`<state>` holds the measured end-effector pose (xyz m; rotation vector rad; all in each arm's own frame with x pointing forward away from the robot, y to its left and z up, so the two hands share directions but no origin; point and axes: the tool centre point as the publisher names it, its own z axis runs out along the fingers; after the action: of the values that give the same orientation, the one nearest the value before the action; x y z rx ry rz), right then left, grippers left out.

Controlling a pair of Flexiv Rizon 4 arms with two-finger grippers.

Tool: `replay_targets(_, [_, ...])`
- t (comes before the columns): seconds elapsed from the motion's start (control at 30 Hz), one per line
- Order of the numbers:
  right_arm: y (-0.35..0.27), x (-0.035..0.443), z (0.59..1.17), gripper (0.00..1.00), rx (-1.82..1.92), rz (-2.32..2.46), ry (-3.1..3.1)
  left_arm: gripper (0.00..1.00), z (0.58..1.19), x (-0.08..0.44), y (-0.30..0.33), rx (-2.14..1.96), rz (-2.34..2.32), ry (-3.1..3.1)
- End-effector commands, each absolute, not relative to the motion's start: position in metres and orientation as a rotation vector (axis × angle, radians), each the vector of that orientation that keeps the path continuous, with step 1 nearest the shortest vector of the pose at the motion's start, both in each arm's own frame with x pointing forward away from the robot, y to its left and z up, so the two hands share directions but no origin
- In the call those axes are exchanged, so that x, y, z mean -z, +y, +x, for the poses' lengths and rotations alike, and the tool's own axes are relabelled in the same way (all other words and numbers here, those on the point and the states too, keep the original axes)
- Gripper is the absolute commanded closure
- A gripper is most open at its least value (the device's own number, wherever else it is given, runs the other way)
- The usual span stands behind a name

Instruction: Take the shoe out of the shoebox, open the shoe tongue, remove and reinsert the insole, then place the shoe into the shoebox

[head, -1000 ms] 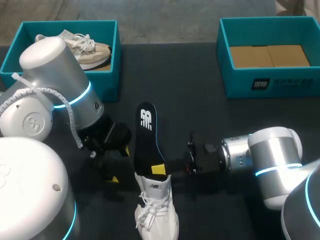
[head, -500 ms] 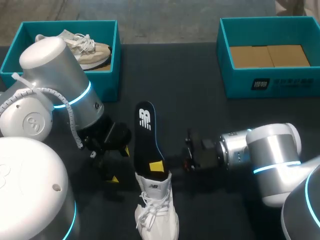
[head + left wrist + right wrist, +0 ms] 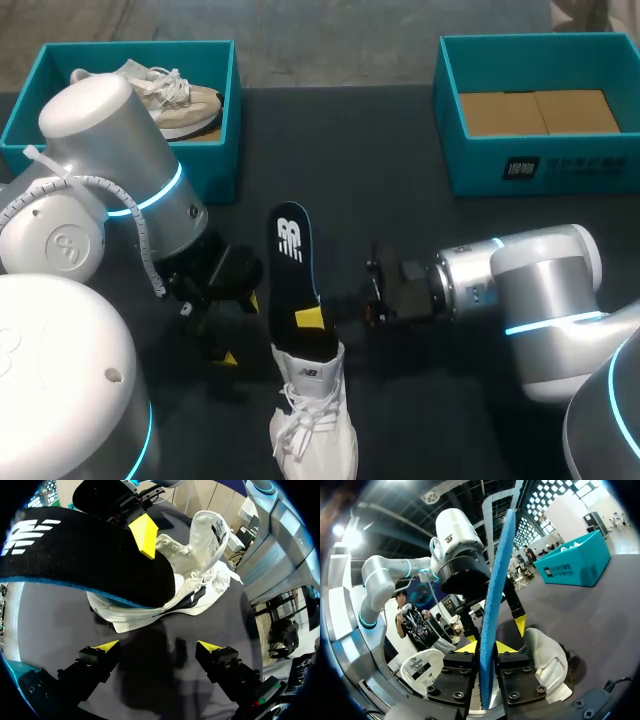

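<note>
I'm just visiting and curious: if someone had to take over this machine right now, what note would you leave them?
Right pincer: shut on the insole, whose one end sits in the white shoe; the rest sticks out.
Left pincer: open, empty, beside the shoe.
Shoe is on the table, tongue pulled open. Right shoebox holds only cardboard.
Done: shoe out, tongue open.
To do: finish the insole, box the shoe.
</note>
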<state>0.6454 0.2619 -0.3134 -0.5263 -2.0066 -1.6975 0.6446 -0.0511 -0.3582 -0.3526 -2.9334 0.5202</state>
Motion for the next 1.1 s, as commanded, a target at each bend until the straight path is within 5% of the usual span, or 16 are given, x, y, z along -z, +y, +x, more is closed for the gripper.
replay_targets(0.03, [0.259, 0.312, 0.649, 0.82, 1.708, -0.521, -1.998, 0.0, 0.644, 0.359, -0.051, -0.52, -0.353, -2.935])
replay_targets(0.63, [0.267, 0.306, 0.656, 0.84, 1.678, -0.488, -2.018, 0.0, 0.644, 0.359, -0.051, -0.52, -0.353, -2.935])
replay_targets(0.8, [0.268, 0.306, 0.657, 1.0, 1.678, -0.485, -2.018, 0.0, 0.644, 0.359, -0.051, -0.52, -0.353, -2.935])
replay_targets(1.1, [0.27, 0.309, 0.658, 1.0, 1.695, -0.495, -2.001, 0.0, 0.644, 0.359, -0.051, -0.52, -0.353, -2.935])
